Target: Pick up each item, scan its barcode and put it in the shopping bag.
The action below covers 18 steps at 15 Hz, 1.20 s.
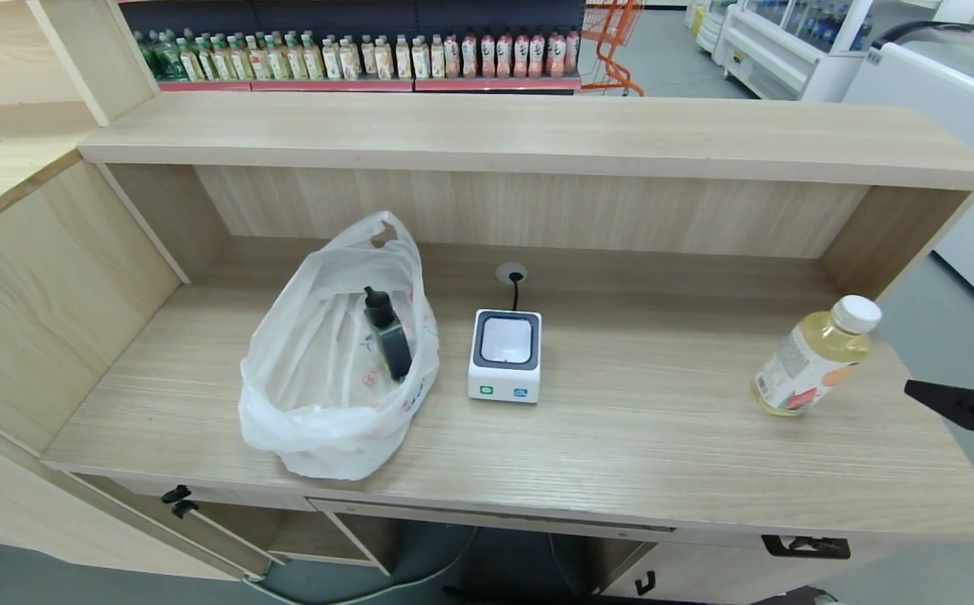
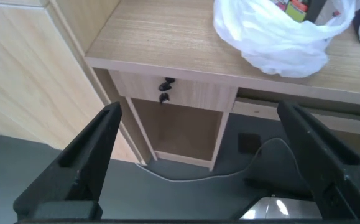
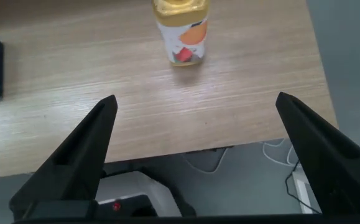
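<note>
A yellow-drink bottle [image 1: 814,359] with a white cap stands upright at the counter's right end; its lower part shows as the bottle [image 3: 183,34] in the right wrist view. A white plastic shopping bag [image 1: 339,353] sits open on the left, with a dark bottle [image 1: 387,334] inside. The bag [image 2: 279,31] also appears in the left wrist view. Between bag and bottle sits the white barcode scanner [image 1: 504,355]. My right gripper [image 3: 198,134] hovers open off the counter's front right edge, short of the bottle. My left gripper [image 2: 204,146] hovers open off the counter's front left, over the floor.
The wooden counter [image 1: 621,437] has a raised back shelf [image 1: 537,134] and side walls. A cable runs from the scanner to a hole [image 1: 511,272] at the back. Below the front edge are an open cubby [image 2: 180,134] and hooks [image 2: 165,84].
</note>
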Tool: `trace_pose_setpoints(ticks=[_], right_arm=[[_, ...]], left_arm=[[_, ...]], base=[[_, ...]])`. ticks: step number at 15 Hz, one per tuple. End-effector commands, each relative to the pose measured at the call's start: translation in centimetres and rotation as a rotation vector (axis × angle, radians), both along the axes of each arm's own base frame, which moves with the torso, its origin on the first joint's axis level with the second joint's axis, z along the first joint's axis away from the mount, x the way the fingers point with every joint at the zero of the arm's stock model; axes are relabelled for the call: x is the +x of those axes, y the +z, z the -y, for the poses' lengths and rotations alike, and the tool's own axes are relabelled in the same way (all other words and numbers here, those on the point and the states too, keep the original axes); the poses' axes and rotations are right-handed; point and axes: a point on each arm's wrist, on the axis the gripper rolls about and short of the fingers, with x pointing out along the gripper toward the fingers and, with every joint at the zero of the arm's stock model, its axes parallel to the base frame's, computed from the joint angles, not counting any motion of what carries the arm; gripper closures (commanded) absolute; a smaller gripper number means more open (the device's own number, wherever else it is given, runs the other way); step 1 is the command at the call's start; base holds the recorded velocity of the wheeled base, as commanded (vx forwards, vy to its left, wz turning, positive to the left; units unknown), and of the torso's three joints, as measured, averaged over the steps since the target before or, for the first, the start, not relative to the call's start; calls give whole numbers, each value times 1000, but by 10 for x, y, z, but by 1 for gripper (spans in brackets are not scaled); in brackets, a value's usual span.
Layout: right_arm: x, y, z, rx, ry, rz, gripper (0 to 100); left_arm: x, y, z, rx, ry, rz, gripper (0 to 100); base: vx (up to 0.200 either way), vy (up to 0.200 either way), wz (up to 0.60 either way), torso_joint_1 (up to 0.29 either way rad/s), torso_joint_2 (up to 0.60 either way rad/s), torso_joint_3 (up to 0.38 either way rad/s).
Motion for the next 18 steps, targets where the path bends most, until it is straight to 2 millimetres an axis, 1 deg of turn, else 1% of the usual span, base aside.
trace_pose_setpoints(ticks=[1, 4, 6, 8, 10, 11, 13, 15, 16, 18], right_arm=[[24, -9, 2, 18, 16, -24, 0], [47, -21, 4, 24, 27, -32, 0], [55, -27, 1, 35, 79, -30, 0], [61, -31, -7, 38, 126, -23, 0], [70, -43, -15, 34, 168, -2, 0], [73, -48, -24, 23, 210, 20, 0], [73, -59, -30, -27, 250, 23, 0], [74, -67, -35, -30, 276, 37, 0], [78, -71, -36, -35, 278, 51, 0], [92, -75, -37, -63, 238, 103, 0]], left_arm=[[0, 0, 0, -1, 0, -3, 0], [0, 0, 0, -4, 0, 1, 0], [0, 0, 0, -4, 0, 1, 0], [0, 0, 0, -4, 0, 1, 0], [0, 0, 0, -4, 0, 1, 0], [0, 0, 0, -4, 3, 1, 0], [0, 0, 0, -4, 0, 1, 0], [0, 0, 0, -4, 2, -1, 0], [0, 0, 0, -4, 2, -1, 0], [0, 0, 0, -4, 0, 1, 0]], base=[[0, -200, 0, 2, 2, 2], [0, -200, 0, 2, 5, 1], [0, 0, 0, 0, 0, 0], [0, 0, 0, 0, 0, 0], [0, 0, 0, 0, 0, 0], [0, 0, 0, 0, 0, 0], [0, 0, 0, 0, 0, 0], [0, 0, 0, 0, 0, 0], [0, 0, 0, 0, 0, 0], [0, 0, 0, 0, 0, 0]])
